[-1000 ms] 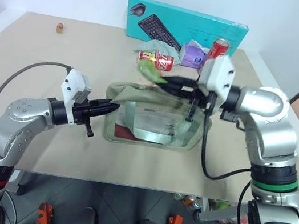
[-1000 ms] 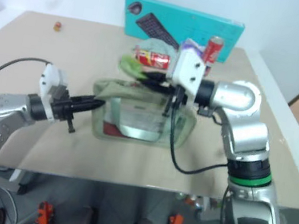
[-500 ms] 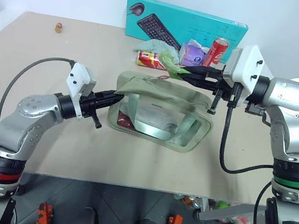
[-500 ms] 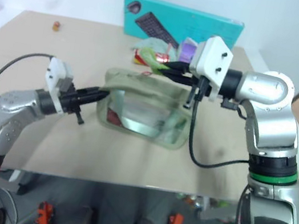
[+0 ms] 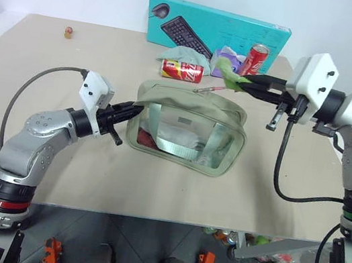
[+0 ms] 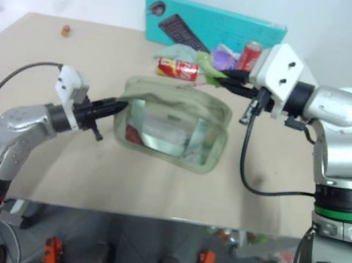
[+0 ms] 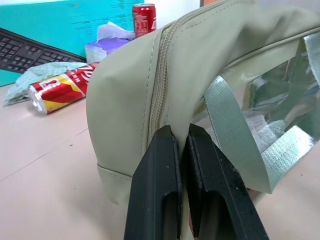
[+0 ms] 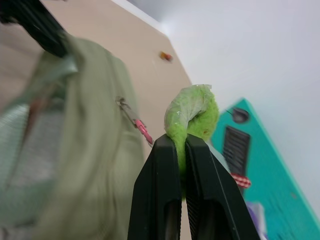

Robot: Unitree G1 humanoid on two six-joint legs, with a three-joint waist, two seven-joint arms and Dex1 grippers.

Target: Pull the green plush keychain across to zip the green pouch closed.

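The green pouch [image 5: 186, 130] stands on the table with its clear window facing me. My left gripper [image 5: 136, 107] is shut on the fabric at the pouch's left end, right by the zipper seam [image 7: 159, 80], which looks closed there. My right gripper [image 5: 244, 83] is shut on the green plush keychain [image 5: 230, 73], held above and behind the pouch's right end. In the right wrist view the lime plush keychain [image 8: 194, 112] sticks out between the fingers [image 8: 162, 165]. A thin link with a pink bit [image 8: 141, 128] runs from it down to the pouch top.
A teal keyboard box [image 5: 218, 30] stands at the back. In front of it are a lying red-yellow can [image 5: 182, 70], an upright red can [image 5: 257, 57], a purple packet [image 5: 225, 60] and a pale green cloth [image 5: 187, 55]. A small object [image 5: 69, 32] sits far left.
My right gripper has travelled to the right with the keychain, drawing the pouch's top along so that the pouch now stands more upright. The left gripper has kept its hold at the left end.
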